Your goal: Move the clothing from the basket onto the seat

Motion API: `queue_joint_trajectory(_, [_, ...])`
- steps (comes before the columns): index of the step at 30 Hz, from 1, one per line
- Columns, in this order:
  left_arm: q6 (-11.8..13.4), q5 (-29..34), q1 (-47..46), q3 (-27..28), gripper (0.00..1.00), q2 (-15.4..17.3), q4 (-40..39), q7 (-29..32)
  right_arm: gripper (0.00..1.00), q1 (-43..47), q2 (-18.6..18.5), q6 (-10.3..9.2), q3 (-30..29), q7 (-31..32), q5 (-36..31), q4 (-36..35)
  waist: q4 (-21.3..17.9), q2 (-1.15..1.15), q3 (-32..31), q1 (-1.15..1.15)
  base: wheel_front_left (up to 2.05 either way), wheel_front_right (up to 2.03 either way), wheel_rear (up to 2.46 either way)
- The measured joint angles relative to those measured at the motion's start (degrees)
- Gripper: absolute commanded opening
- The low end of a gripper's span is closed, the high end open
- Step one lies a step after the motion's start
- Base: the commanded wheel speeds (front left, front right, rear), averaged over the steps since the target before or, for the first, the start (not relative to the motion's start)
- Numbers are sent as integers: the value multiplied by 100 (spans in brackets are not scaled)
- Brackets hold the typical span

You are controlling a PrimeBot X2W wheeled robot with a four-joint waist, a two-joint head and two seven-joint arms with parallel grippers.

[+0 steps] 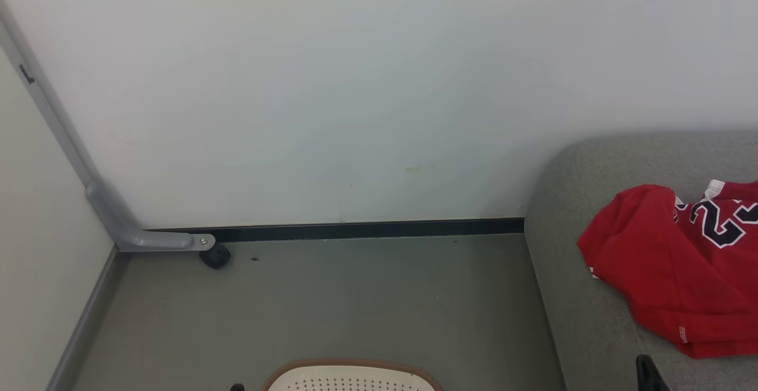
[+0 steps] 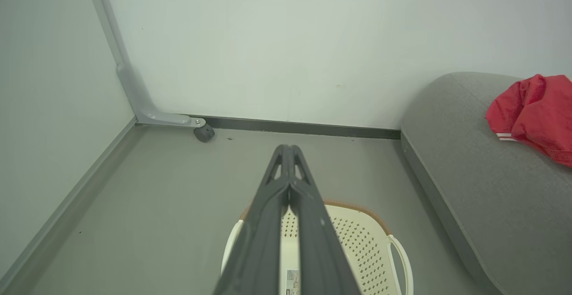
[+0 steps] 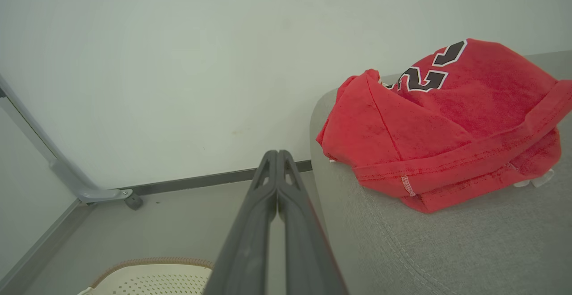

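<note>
The clothing, a red jersey with a black-and-white number, lies crumpled on the grey seat at the right. In the right wrist view the clothing rests near the seat's rounded corner. The cream basket with a brown rim stands on the floor at the bottom edge; its perforated wall shows below my left gripper, which is shut with nothing in it. My right gripper is shut and holds nothing, hovering over the seat. A dark fingertip shows low over the seat.
A white wall closes the far side, with a dark skirting strip at its foot. A grey metal leg with a black caster stands in the left corner. Grey floor lies between wall, basket and seat.
</note>
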Motion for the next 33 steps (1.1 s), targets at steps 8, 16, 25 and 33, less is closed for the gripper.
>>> queue_joint_trajectory(8, [-4, -93, 203, -4, 0, -38, 416, 22, 0, 157, 183, 3, 80, 45, 45, 465, 0, 0, 5, 0, 0, 0, 0])
queue_joint_trajectory(16, [-108, -590, 186, 146, 0, -93, 425, 147, 0, 105, 232, 59, -31, 172, 654, 542, -1, 0, 22, 0, 0, 0, 0])
queue_joint_trajectory(25, [-213, -1151, 121, 314, 0, -149, 464, 255, 0, 40, 261, 119, -152, 315, 1230, 609, -2, 0, 38, 0, 0, 0, 0])
queue_joint_trajectory(33, [-357, -1736, 32, 519, 0, -178, 521, 379, 0, -148, 305, 230, -282, 479, 1895, 682, -2, 0, 55, 0, 0, 0, 0])
